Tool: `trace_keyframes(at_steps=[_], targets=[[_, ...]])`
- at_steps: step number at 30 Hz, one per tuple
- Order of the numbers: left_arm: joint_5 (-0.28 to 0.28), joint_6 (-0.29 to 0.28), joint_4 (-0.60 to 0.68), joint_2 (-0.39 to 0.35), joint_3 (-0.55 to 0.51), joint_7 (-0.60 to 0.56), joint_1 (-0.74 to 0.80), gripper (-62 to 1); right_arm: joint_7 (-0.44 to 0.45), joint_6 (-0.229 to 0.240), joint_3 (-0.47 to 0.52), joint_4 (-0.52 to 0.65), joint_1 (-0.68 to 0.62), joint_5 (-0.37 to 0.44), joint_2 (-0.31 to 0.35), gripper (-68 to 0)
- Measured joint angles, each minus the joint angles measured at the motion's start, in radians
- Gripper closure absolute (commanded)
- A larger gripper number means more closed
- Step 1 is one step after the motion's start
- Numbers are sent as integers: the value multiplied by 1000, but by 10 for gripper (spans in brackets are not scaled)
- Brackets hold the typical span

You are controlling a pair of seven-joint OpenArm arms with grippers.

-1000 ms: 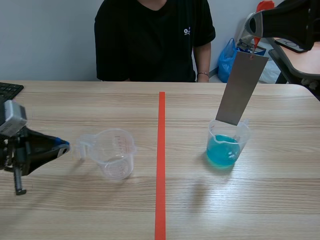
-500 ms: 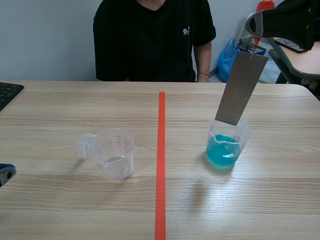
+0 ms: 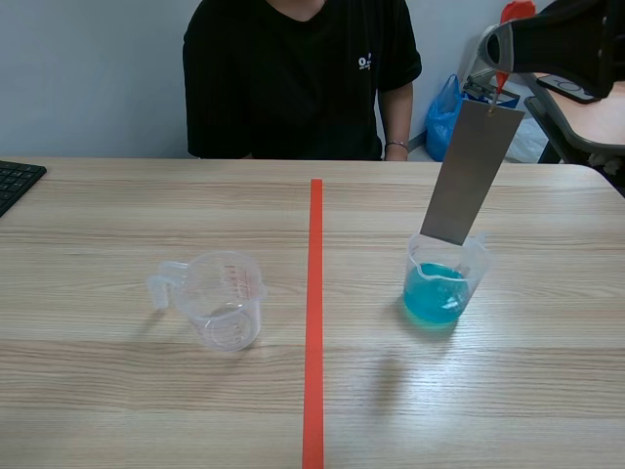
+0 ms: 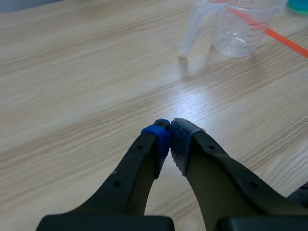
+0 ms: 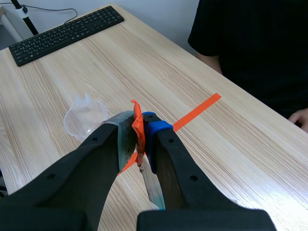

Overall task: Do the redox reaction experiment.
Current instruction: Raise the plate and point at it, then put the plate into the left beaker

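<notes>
Upper right, my right gripper holds up the metal strip by the red tab tied to its top. I judge it stiff, light and slick. My left gripper is closed on nothing.

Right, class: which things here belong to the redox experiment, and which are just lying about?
Belong to the experiment: metal strip, held in the right tool; cup of blue liquid; empty measuring cup.
Just lying about: keyboard; blue bag beyond the table.

Nothing legible: the person's shirt print is too small.
</notes>
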Motion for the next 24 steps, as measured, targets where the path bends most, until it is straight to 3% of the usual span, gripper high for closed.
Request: trace_keyframes(at_steps=[5, 9, 13, 19, 24], targets=[[61, 61, 33, 101, -58, 1, 85, -42, 0, 0, 0, 0, 0, 0, 0, -15], [73, 107, 82, 181, -90, 1, 132, -42, 0, 0, 0, 0, 0, 0, 0, -15], [87, 111, 147, 246, -131, 0, 170, -42, 0, 0, 0, 0, 0, 0, 0, -15], [190, 127, 223, 331, -168, 2, 185, -42, 0, 0, 0, 0, 15, 0, 0, -15], [229, 127, 249, 384, -178, 11, 186, -42, 13, 0, 0, 0, 26, 1, -1, -15]])
